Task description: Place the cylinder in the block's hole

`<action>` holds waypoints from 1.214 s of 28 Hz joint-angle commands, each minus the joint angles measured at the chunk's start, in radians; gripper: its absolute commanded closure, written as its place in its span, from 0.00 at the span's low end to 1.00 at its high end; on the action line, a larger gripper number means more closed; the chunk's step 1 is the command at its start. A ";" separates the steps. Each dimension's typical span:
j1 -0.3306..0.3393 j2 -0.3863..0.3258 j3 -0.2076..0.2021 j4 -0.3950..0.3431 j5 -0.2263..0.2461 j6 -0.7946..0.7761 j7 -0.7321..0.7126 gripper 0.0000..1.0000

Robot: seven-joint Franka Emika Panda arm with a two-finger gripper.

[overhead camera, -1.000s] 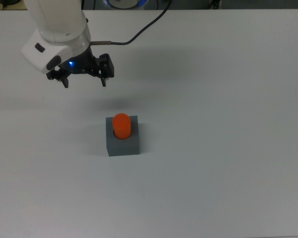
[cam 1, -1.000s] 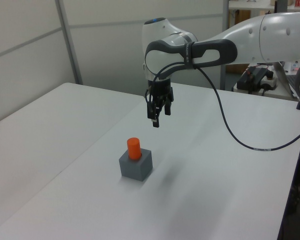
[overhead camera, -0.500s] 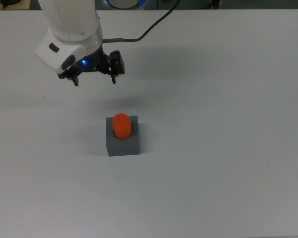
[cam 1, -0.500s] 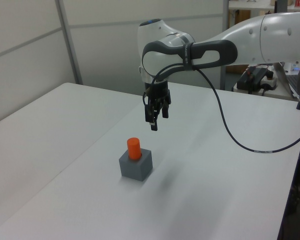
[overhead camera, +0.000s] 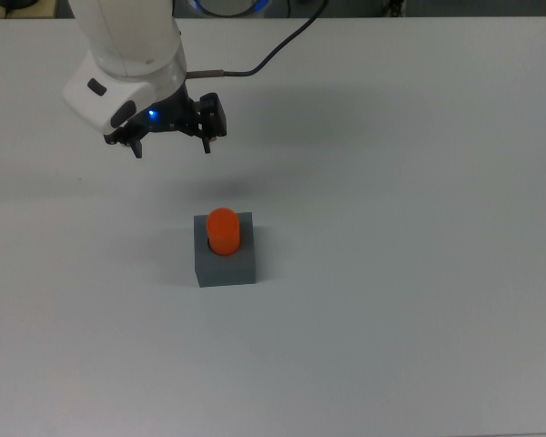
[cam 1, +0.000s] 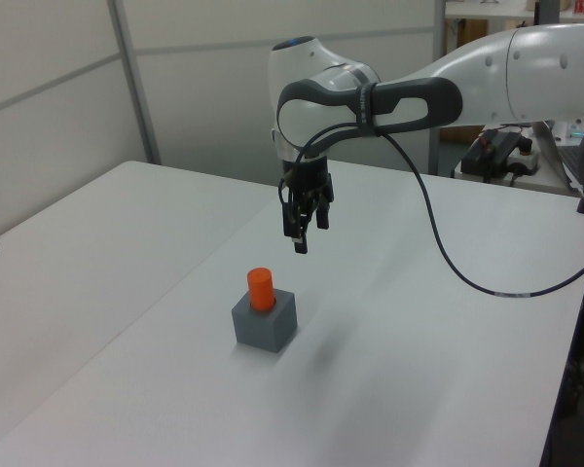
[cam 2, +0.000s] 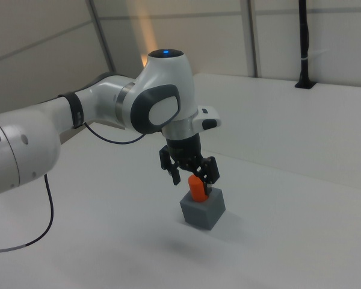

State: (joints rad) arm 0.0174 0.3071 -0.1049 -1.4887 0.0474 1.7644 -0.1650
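The orange-red cylinder (overhead camera: 223, 229) stands upright in the hole of the dark grey block (overhead camera: 226, 262), its upper half sticking out. Both sit near the middle of the white table. My gripper (overhead camera: 173, 147) hangs open and empty in the air, up and to the top view's left of the block. In the left view the gripper (cam 1: 308, 232) is above and behind the cylinder (cam 1: 261, 289) and block (cam 1: 266, 323), clear of both. In the right view the gripper (cam 2: 195, 178) overlaps the cylinder (cam 2: 198, 188) above the block (cam 2: 203, 210).
A black cable (overhead camera: 264, 59) runs from the wrist toward the top view's upper edge. The table's edge (cam 1: 555, 409) lies at the left view's right, with equipment (cam 1: 496, 151) beyond it. A black post (cam 2: 302, 42) stands at the far side in the right view.
Over the last second the gripper drifted a little to the top view's right, staying open. In the last half second it barely moved. Cylinder and block stayed put.
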 commanded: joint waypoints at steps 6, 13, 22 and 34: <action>0.006 -0.017 -0.006 0.005 -0.032 -0.030 0.015 0.00; 0.006 -0.019 -0.006 0.005 -0.032 -0.030 0.015 0.00; 0.006 -0.019 -0.007 0.005 -0.034 -0.030 0.013 0.00; 0.003 -0.019 -0.010 0.005 -0.052 -0.030 0.013 0.00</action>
State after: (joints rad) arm 0.0156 0.3010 -0.1078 -1.4885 0.0147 1.7644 -0.1650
